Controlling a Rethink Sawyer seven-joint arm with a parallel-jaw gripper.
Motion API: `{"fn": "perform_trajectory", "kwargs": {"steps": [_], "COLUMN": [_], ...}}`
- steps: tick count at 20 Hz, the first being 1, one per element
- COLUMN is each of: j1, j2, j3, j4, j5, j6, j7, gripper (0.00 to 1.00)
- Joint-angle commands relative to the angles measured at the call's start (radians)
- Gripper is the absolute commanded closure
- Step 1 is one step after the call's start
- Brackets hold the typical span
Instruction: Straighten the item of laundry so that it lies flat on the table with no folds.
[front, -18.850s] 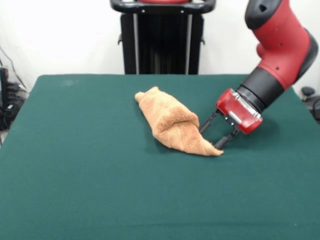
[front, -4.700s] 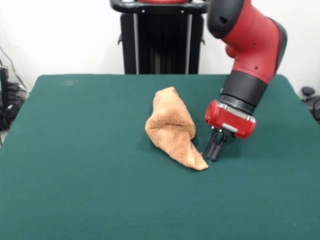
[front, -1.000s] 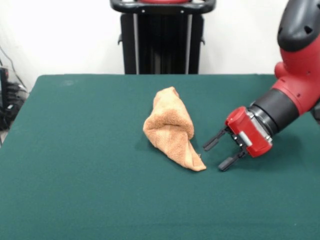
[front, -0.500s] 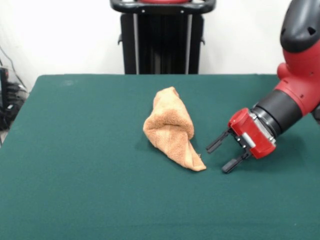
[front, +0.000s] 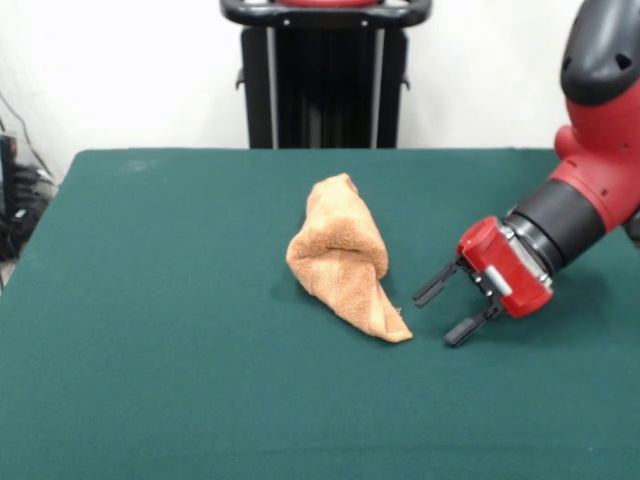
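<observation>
The green table (front: 150, 380) fills most of the front view, and the red and black arm (front: 590, 160) reaches in low from the right edge. Near the table's middle lies the orange-tan towel (front: 343, 258), bunched and folded over itself into a long lump that tapers to a point at its near end. Just right of that point the gripper (front: 444, 310) hovers with its 2 black fingers (front: 434, 284) spread wide, holding nothing and not touching the cloth.

No text, label, brand, number or sign can be read anywhere here.
</observation>
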Motion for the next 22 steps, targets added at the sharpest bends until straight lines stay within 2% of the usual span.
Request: {"fn": "perform_trajectory", "kwargs": {"steps": [1, 10, 18, 22], "j1": [-0.024, -0.048, -0.1, -0.117], "j2": [0.007, -0.02, -0.097, -0.121], "j3": [0.208, 0.279, 0.394, 0.417], "j4": [-0.098, -0.034, 0.05, 0.082], "j5": [0.0, -0.083, -0.218, -0.274], "j6": [-0.095, -0.222, -0.377, -0.412], "j7": [0.158, 0.116, 0.079, 0.082], "gripper": [0.0, 0.0, 0.0, 0.0]}}
